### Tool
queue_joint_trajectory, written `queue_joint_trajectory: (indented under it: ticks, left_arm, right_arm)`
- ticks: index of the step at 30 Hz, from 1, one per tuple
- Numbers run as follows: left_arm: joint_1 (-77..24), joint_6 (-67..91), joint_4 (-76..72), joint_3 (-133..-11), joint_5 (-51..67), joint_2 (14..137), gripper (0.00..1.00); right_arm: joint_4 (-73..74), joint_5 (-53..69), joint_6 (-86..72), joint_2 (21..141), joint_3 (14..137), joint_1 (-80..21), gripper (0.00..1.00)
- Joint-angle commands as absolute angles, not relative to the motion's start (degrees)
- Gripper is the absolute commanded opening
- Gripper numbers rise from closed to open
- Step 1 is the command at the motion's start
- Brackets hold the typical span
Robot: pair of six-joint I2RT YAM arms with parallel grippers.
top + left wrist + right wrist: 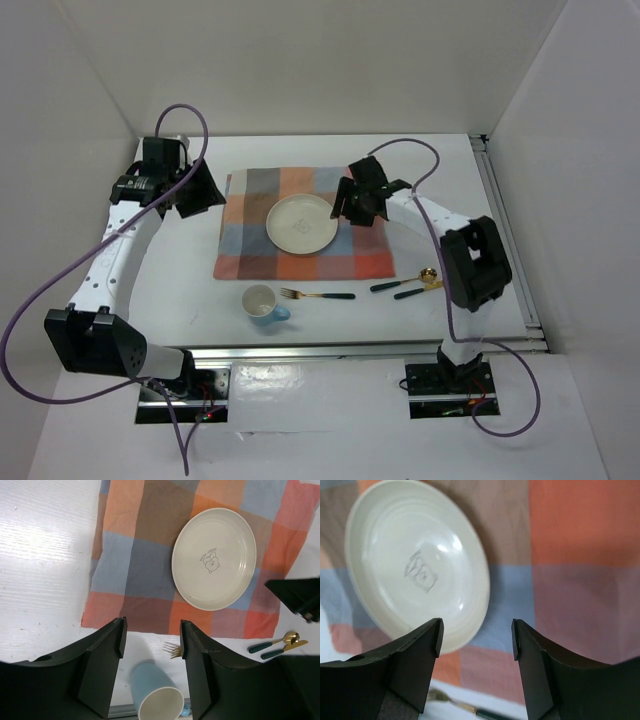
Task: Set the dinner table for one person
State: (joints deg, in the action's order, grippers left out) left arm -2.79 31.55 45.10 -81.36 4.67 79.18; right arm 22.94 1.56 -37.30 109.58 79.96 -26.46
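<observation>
The white dinner table (180,290) holds a checked cloth mat (250,215) with a cream plate (302,223) on it. In front of the mat stand a blue cup (262,303) and lie a gold fork (318,295), a spoon (400,282) and a knife (418,291). My left gripper (200,190) is open and empty, above the table at the mat's left edge. My right gripper (352,205) is open and empty, over the mat just right of the plate. The left wrist view shows the plate (214,559), cup (152,692) and fork tines (174,651). The right wrist view shows the plate (415,565) and fork (455,705).
Metal rails run along the table's front edge (350,350) and right edge (505,230). White walls enclose the back and both sides. The spoon (272,642) and knife (280,650) lie side by side right of the fork.
</observation>
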Motion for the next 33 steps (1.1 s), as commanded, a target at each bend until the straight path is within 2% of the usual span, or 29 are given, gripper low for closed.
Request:
queue_joint_trajectory:
  ticks: [1, 2, 4, 5, 7, 13, 19, 23, 25, 27, 31, 32, 33]
  left_arm:
    - [-2.99, 30.59, 45.52, -81.74, 3.52, 77.17, 0.63]
    - [-2.99, 30.06, 45.53, -82.35, 2.91, 76.56, 0.63]
    - [-2.99, 30.06, 45.53, -83.14, 2.29, 76.03, 0.63]
    - [-2.99, 30.06, 45.53, -83.75, 1.07, 76.03, 0.63]
    - [-2.99, 30.58, 46.23, -83.76, 0.35, 74.8, 0.63]
    - [-2.99, 31.82, 43.51, -81.3, -1.67, 71.28, 0.63]
    - [-2.99, 31.29, 44.03, -81.83, -2.72, 71.28, 0.63]
    - [-2.99, 31.29, 44.03, -81.83, -2.72, 71.28, 0.63]
    - [-2.99, 31.29, 44.03, -81.83, -2.72, 71.28, 0.63]
    - [-2.99, 31.29, 44.03, -81.3, -2.11, 71.28, 0.63]
    - [-2.99, 31.29, 44.03, -81.3, -2.11, 71.28, 0.63]
    - [-2.99, 31.29, 44.03, -81.3, -2.11, 71.28, 0.63]
    - [-2.99, 31.29, 44.03, -81.3, -2.11, 71.28, 0.63]
  right_arm:
    - [23.12, -2.37, -32.36, 94.79, 77.71, -28.2, 0.68]
    - [21.9, -1.42, -28.25, 92.57, 76.22, -28.82, 0.68]
    - [21.18, 2.89, -24.36, 88.87, 72.71, -32.15, 0.86]
    - [21.88, 4.12, -21.91, 86.42, 71.99, -33.73, 0.88]
    - [22.93, 7.37, -21.18, 85.69, 71.37, -39.34, 0.88]
    - [25.58, 4.76, -19.86, 90.69, 74.36, -54.9, 0.88]
    - [25.58, 1.68, -19.34, 99.83, 79.37, -60.37, 0.88]
    - [24.26, 0.53, -20.03, 103.27, 80.51, -60.91, 0.83]
    - [23.12, 0.53, -20.04, 104.67, 81.04, -60.91, 0.79]
    - [22.5, 0.53, -20.04, 105.9, 82.43, -60.91, 0.69]
    - [24.25, -0.97, -20.04, 107.75, 84.37, -61.44, 0.36]
    - [24.26, -1.66, -20.04, 107.75, 85.07, -61.44, 0.21]
    - [24.26, -1.67, -20.04, 107.75, 85.69, -61.44, 0.13]
